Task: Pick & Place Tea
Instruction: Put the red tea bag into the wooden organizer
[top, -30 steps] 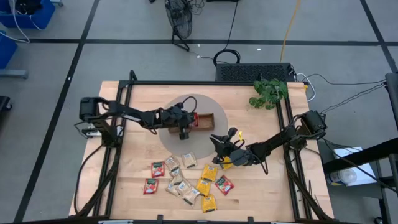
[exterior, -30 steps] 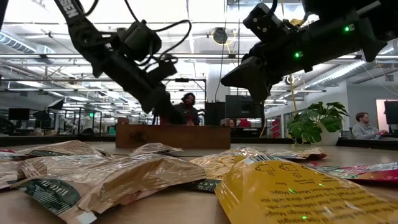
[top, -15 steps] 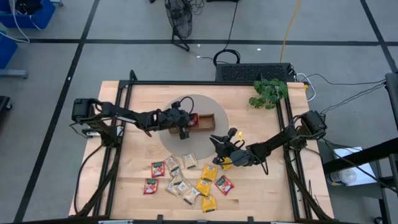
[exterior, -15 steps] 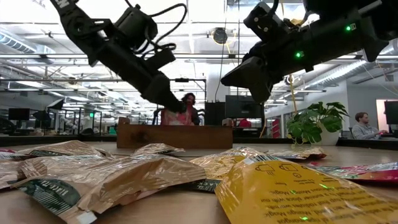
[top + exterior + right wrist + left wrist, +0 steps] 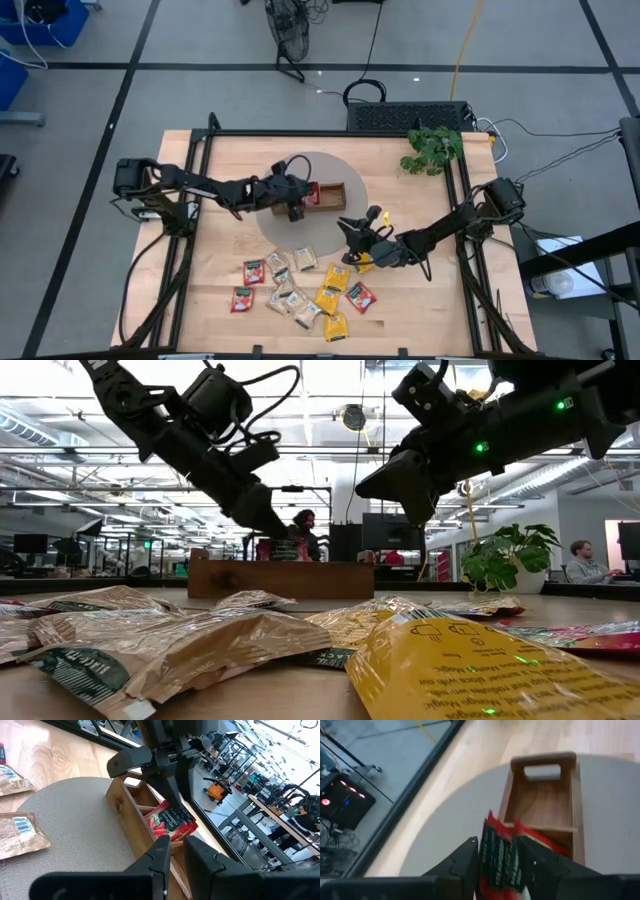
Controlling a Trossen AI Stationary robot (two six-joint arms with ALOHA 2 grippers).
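A brown wooden tray stands on a round grey mat at the table's middle. My left gripper hangs open just over the tray's left end. A red tea sachet stands up between its fingers, and a second red one lies in the same compartment. Near the table's front edge, several red, yellow and beige sachets lie loose. My right gripper hovers to the right of the mat, shut, and nothing shows between its fingers. My left gripper has the red sachet's upper edge between its spread fingers; whether either finger touches it I cannot tell. The fingers slant down from the table's left. The sachet's lower part sits in the tray's middle compartment.
A potted plant stands at the table's far right corner. Black frame rails run along both table sides. In the low view the loose sachets crowd the near edge. People sit in the room behind the table.
My left gripper has risen a little from the tray's rim and drawn slightly toward the table's left. The red sachet has stayed standing inside the tray. My right arm has kept still.
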